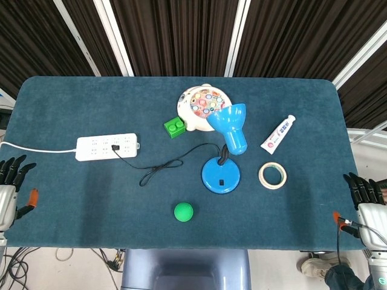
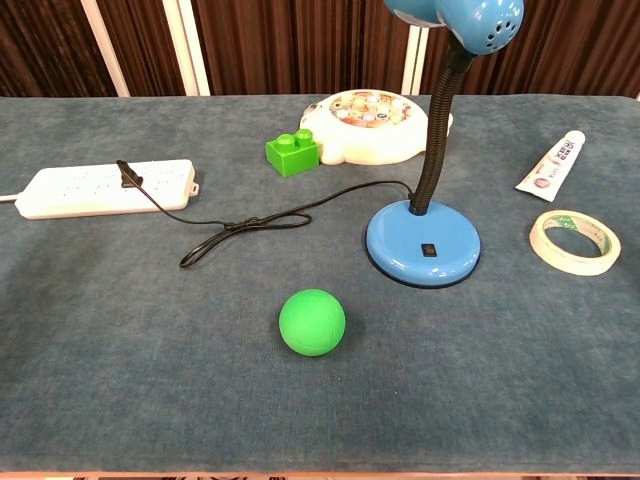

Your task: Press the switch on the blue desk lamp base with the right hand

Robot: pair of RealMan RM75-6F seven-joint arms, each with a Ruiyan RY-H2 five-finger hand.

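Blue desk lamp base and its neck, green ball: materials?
Blue desk lamp base: looks like glossy moulded plastic, with soft highlights on its dome. Black ribbed neck: likely flexible gooseneck, metal or plastic unclear. Green ball: matte, no shine, probably rubber or foam.

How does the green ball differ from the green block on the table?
The ball is round and smooth; the block is boxy with two studs on top. The ball lies alone toward the near edge, in front of the lamp base; the block sits further back, right beside the fishing toy. In the chest view the ball looks larger, though it is also nearer. Both are bright green.
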